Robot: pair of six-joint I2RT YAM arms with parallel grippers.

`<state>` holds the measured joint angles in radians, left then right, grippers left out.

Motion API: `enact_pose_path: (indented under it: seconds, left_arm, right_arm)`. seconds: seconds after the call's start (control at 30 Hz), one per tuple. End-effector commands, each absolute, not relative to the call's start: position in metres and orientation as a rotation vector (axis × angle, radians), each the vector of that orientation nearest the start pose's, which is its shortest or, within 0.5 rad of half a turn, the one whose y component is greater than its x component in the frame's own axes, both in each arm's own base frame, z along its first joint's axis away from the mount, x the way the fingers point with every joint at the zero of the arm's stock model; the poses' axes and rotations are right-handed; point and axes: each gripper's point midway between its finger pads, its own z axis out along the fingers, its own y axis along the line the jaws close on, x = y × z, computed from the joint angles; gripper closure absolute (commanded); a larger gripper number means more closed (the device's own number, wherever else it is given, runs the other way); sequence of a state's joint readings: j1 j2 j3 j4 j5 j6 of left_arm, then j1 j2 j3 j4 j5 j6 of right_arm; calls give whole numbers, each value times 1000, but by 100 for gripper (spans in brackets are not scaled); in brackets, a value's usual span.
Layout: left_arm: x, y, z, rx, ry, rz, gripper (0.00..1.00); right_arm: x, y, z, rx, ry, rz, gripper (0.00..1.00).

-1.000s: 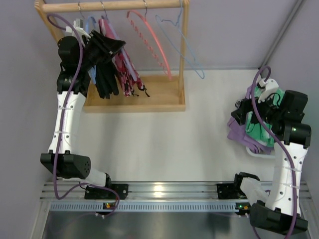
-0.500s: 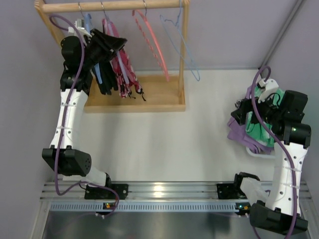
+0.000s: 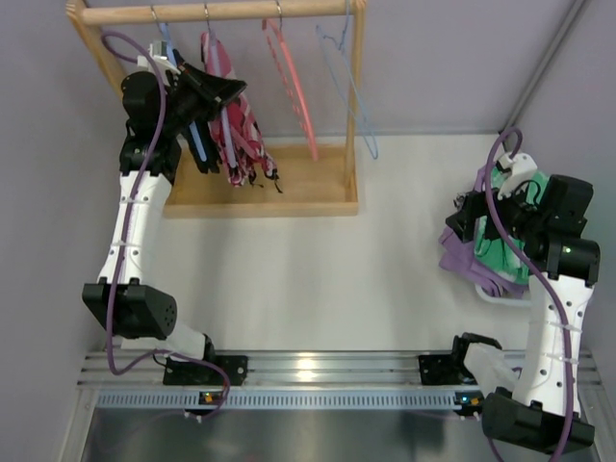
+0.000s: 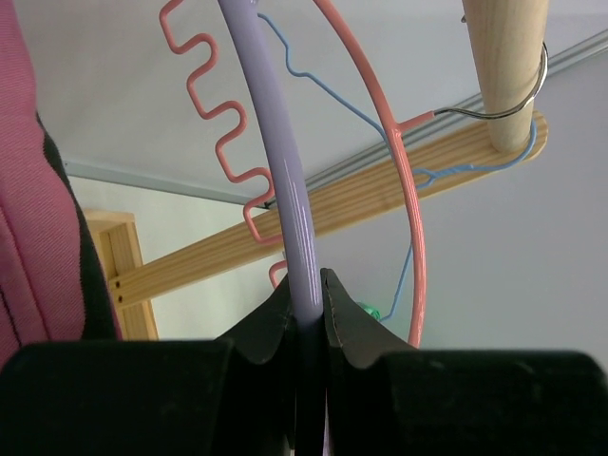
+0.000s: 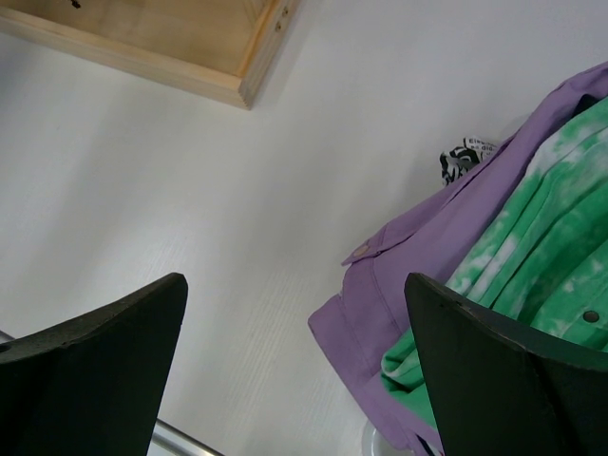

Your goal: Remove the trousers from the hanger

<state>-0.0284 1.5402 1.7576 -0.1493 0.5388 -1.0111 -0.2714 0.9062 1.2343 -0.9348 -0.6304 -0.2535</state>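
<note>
Lilac plastic runs straight up the middle of the left wrist view: the hanger (image 4: pixel 285 180) is pinched between the two dark fingers of the left tool (image 4: pixel 306 290), which are closed tight on its arm from either side. From above, that left tool (image 3: pixel 207 87) sits high at the left end of the rack, just beneath the wooden rail (image 3: pixel 221 12), and the hanger (image 3: pixel 211 48) hangs from the rail by its metal hook. The trousers (image 3: pixel 236 135) are on the hanger, draped just right of the tool, their pink cloth with black and white blotches reaching down towards the wooden base (image 3: pixel 308 188) of the rack, dark strings dangling at the hem. A strip of the same pink cloth (image 4: pixel 24 190) fills the left edge of the wrist view. Further right on the rail hang a salmon hanger (image 3: pixel 294 87) and a light-blue hanger (image 3: pixel 351 87), both bare. Well apart, at the right side of the worktop (image 3: pixel 318 279), the right tool (image 5: pixel 294 285) has its fingers spread wide with nothing between them, poised over the bare surface just beside a purple cloth (image 5: pixel 399 275) and a green-and-white cloth (image 5: pixel 513 256) heaped together.
</note>
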Motion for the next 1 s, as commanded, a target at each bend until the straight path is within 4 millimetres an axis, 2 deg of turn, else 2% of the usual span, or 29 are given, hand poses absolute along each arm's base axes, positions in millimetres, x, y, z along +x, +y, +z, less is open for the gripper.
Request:
enact_pose_path:
  seconds: [0.0,0.17,0.47,0.6,0.8,0.97]
  left_arm:
    - [421,-135,523,-193,1488,-1207,100]
    - [410,-133,543,-131,1436,-1165,100]
    - [378,-139,603,0,1254,-1210,100]
    - [366,-139,623,26,1198,-1228,100]
    - [344,-137,647,67,1102,-1210,100]
    - [328,-141,653,78,1087,-1248,100]
  right_arm:
    - [248,29,301,-344,2016,358,1]
    - [247,29,301,-348,2014,356,0]
    - [248,31,302,-343,2011,372,1]
    - [248,31,305,-344,2004,364,1]
    - [249,30,305,-341,2004,364,1]
    - [250,30,309,-339,1992,361,1]
